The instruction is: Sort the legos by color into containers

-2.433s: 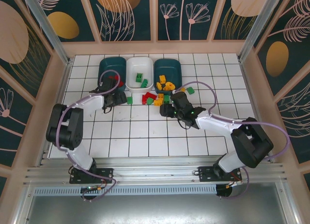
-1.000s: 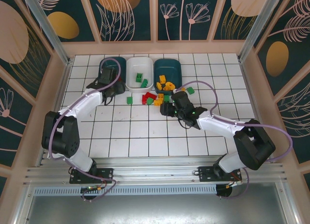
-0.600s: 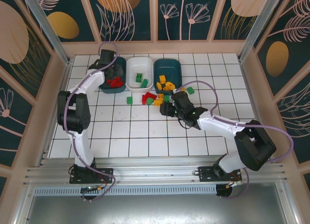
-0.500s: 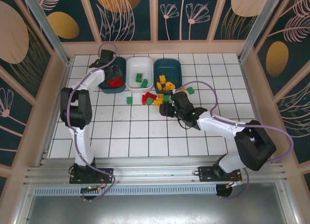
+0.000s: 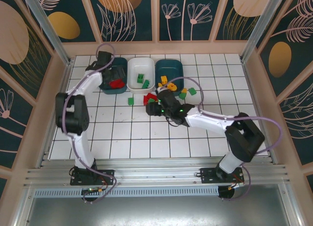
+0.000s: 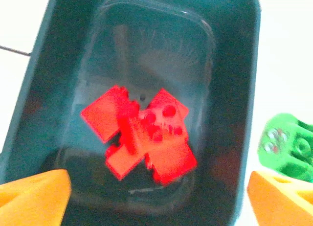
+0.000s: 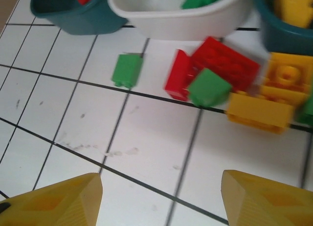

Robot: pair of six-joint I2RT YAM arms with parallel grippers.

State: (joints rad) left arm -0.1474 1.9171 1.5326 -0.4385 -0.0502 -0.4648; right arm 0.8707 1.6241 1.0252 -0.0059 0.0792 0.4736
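Here, teal tub (image 6: pixel 234 64) holds perhaps four red legos (image 6: pixel 144 135).

My left fingers (image 6: pixel 34 194), low in the frame, are orange. The dark teal tub (image 6: pixel 234 89) holds red bricks (image 6: pixel 142 135), with a green brick (image 6: pixel 286 147) at the right edge. My right fingers (image 7: pixel 54 201) are yellow over white tiles (image 7: pixel 146 152) lined in black. Along the upper frame are a white tub (image 7: pixel 181 23), a loose red brick (image 7: pixel 227 62), a loose green brick (image 7: pixel 127 69) and a yellow brick (image 7: pixel 257 111).

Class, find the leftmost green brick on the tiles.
Right wrist view: the green brick lies alone before the white tub's left corner, left of the red bricks.
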